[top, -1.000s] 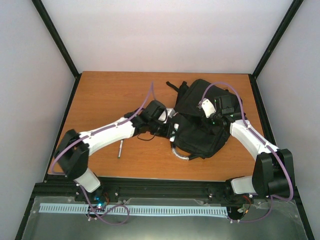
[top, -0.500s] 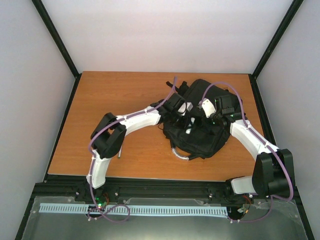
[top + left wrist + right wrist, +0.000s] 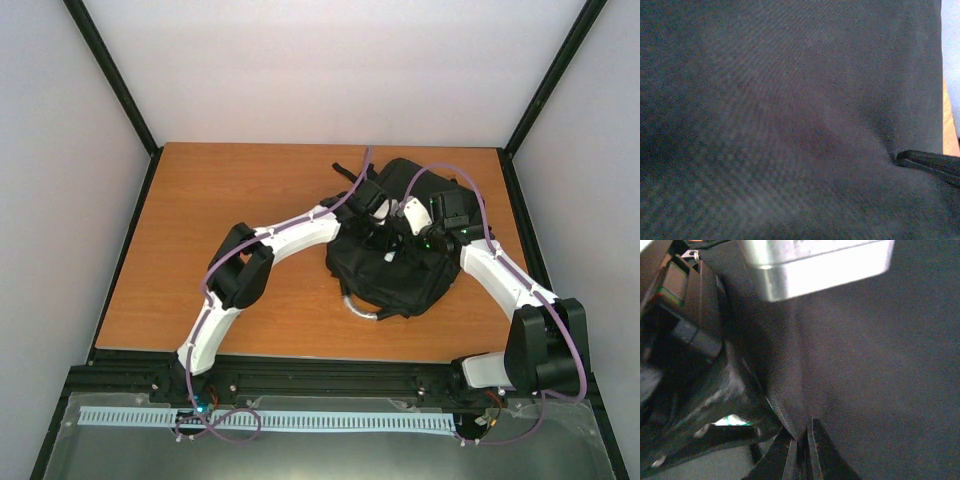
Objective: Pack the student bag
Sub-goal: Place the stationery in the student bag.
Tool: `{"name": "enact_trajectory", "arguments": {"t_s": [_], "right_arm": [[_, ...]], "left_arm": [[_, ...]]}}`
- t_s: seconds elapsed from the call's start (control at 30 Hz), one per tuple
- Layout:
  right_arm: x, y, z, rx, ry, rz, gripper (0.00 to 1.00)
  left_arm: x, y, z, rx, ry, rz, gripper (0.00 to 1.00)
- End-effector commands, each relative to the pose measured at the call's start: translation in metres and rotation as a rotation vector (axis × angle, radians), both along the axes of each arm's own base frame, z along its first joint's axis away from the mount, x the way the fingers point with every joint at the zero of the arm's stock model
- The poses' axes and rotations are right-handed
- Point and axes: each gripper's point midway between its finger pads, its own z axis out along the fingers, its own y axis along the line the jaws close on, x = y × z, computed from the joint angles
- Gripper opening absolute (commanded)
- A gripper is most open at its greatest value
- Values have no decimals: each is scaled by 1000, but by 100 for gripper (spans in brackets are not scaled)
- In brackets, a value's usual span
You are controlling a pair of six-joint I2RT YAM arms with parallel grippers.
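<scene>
Top external view: the student bag (image 3: 395,285), a slumped black fabric mass, lies on the orange bench (image 3: 220,200), with both arms reaching onto it.
Handle loop: a grey-silver handle loop (image 3: 360,308) sticks out at the bag's near-left edge.
Strap: a black strap (image 3: 345,172) trails from the bag's far-left corner onto the bench.
Left arm: the left arm (image 3: 290,235) comes in from the bag's left, its wrist over the bag's far-left part.
Left fingers: only one dark tip of the left fingers (image 3: 932,164) shows, lying against bag cloth that fills the wrist view. They are partly open; whether they hold anything cannot be told.
Right arm: the right arm (image 3: 500,275) curves in from the bag's right side.
Right fingers: the right fingers (image 3: 790,460) are pressed together, pinching a raised fold of the bag's cloth.
</scene>
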Motion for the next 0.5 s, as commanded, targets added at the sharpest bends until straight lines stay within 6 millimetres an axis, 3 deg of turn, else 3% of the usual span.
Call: {"name": "enact_trajectory", "arguments": {"t_s": [0.0,0.1,0.27,0.37,0.47], "right_arm": [[-1,10,14,46,-19,36,3],[-1,11,13,47,-14,37,3],[-1,10,13,47,-17,38,3],[-1,11,14,47,-17,38,3],[-1,11,14,49,-15,39,3]], "left_arm": [[0,13,25,22,-49,40,39],[-7,25,46,21,-86,61,51],[-30,44,57,-1,-94,98,52],[-51,44,47,-34,-88,82,40],[-66,37,36,-51,-63,61,19]]}}
